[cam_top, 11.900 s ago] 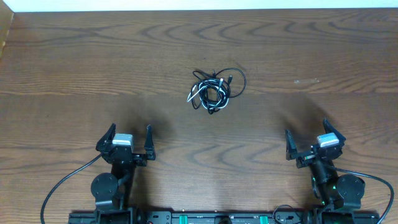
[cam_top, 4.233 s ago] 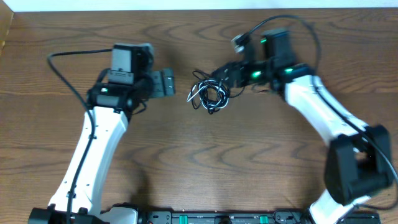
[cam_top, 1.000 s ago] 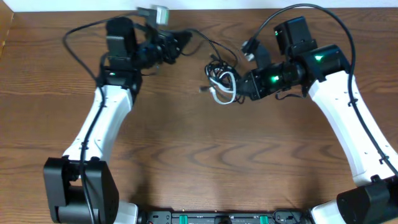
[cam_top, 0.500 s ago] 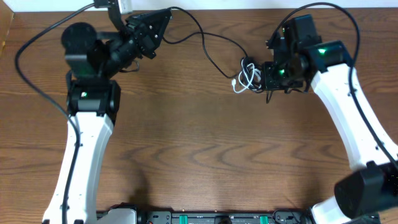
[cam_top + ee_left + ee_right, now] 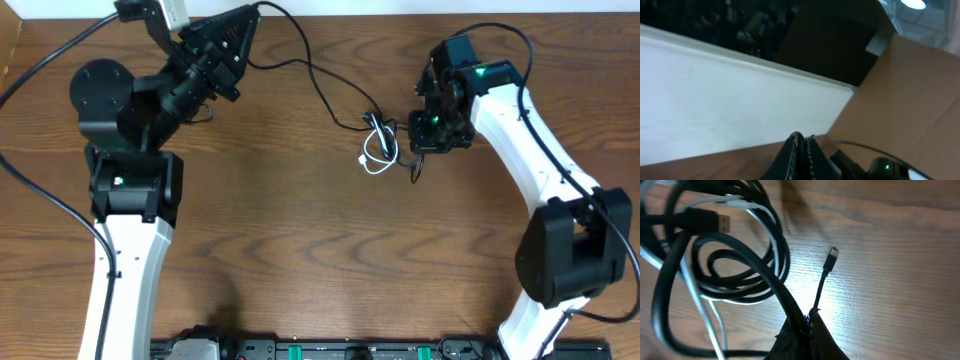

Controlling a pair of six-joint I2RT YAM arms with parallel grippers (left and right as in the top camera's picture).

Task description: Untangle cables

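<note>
A small knot of cables (image 5: 381,146) hangs above the wooden table (image 5: 300,230) right of centre, with the white cable (image 5: 372,160) looping out of it. One black cable (image 5: 320,85) runs slack from the knot up to my left gripper (image 5: 254,14), which is raised high at the back left and shut on its end. My right gripper (image 5: 420,145) sits against the knot's right side. In the right wrist view that gripper (image 5: 808,321) is shut on a black cable beside the loops (image 5: 740,275), and a thin plug end (image 5: 832,254) sticks out past it.
A cardboard box edge (image 5: 8,50) stands at the table's back left corner, and a white wall (image 5: 715,100) runs behind the far edge. Thick black arm cables (image 5: 40,60) arc over the left side. Both arms reach over the back half of the table.
My left gripper has risen and pulled back to the left, drawing the black cable longer. The knot has slid a little left and toward the front, and my right gripper has followed it.
</note>
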